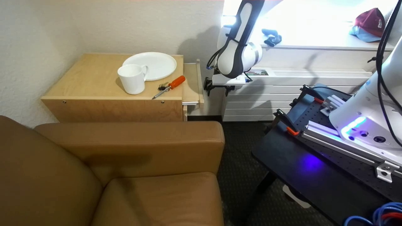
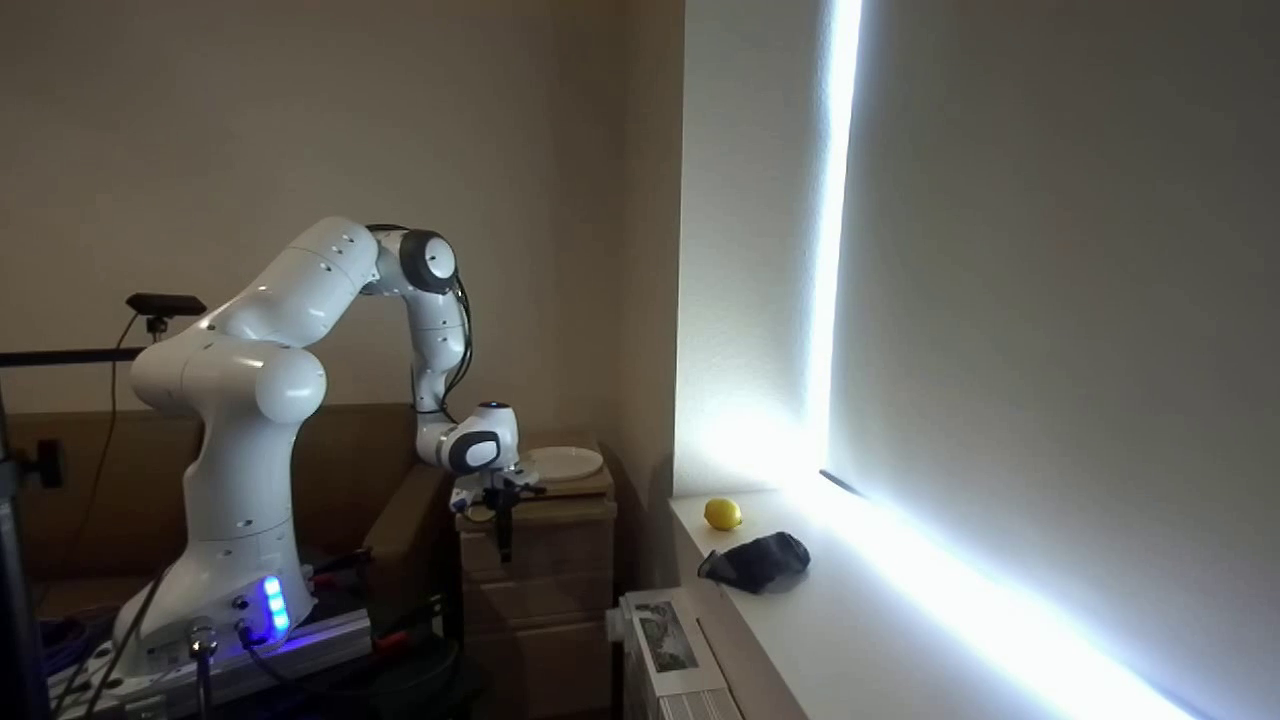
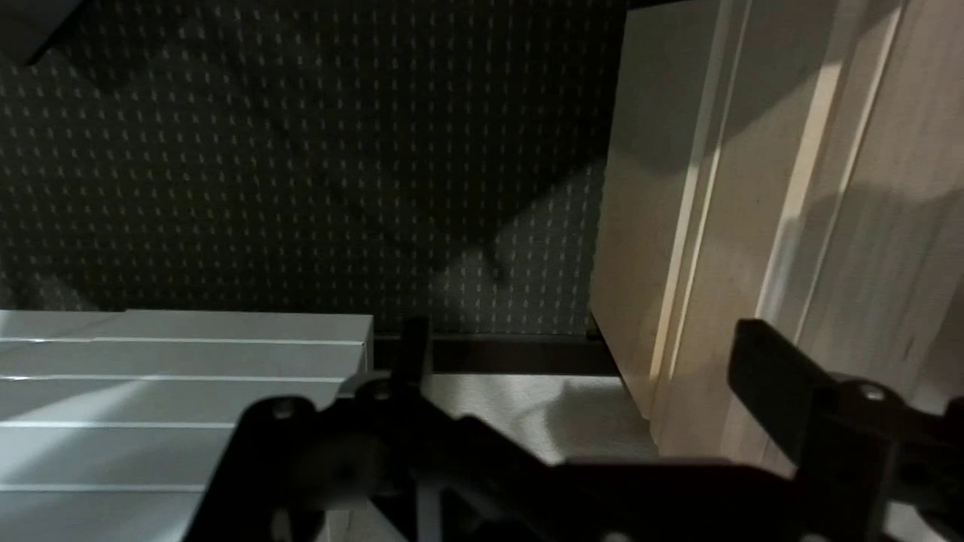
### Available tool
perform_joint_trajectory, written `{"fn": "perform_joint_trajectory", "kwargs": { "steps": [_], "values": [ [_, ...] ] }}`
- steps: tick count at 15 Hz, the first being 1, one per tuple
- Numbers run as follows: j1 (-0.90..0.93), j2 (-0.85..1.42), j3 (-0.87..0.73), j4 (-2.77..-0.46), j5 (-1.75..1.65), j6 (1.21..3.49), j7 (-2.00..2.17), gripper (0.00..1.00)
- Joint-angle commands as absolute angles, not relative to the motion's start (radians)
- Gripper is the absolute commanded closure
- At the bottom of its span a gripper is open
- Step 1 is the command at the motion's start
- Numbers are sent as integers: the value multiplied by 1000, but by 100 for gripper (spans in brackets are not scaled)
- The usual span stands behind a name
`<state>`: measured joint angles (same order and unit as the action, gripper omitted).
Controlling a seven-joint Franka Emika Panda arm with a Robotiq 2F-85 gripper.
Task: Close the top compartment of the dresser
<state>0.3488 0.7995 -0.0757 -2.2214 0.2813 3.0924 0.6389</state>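
Observation:
The dresser (image 1: 94, 75) is a light tan wooden cabinet against the wall in an exterior view; it also shows in an exterior view (image 2: 540, 560) behind the arm. Its top compartment (image 1: 191, 83) is partly pulled out, its front panel facing the robot's side. My gripper (image 1: 219, 89) hangs just outside that front panel, pointing down, with a small gap between them. It also shows in an exterior view (image 2: 505, 535). In the wrist view the gripper (image 3: 584, 339) has its black fingers wide apart with nothing between them. The dresser's stacked tan fronts (image 3: 768, 173) stand at the right, partly behind one finger.
A white plate (image 1: 157, 66), white mug (image 1: 132, 80), orange-handled screwdriver (image 1: 176, 82) and keys (image 1: 163, 86) lie on the dresser top. A brown armchair (image 1: 141, 138) stands beside it. A white radiator (image 1: 267, 94) is close to the gripper's other side, below the windowsill (image 2: 760, 620).

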Motion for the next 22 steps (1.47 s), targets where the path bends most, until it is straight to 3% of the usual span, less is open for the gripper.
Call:
{"fn": "perform_joint_trajectory", "kwargs": {
  "steps": [1,13,16,20,22],
  "values": [
    [329,858,-39,-2146,318,3114,633,0],
    [381,842,50,-2085,338,3107,636,0],
    [524,815,-100,-2143,325,3052,693,0],
    [768,813,-424,-2222,310,3064,821,0],
    [803,792,-524,-2256,309,3018,852,0]
  ]
}}
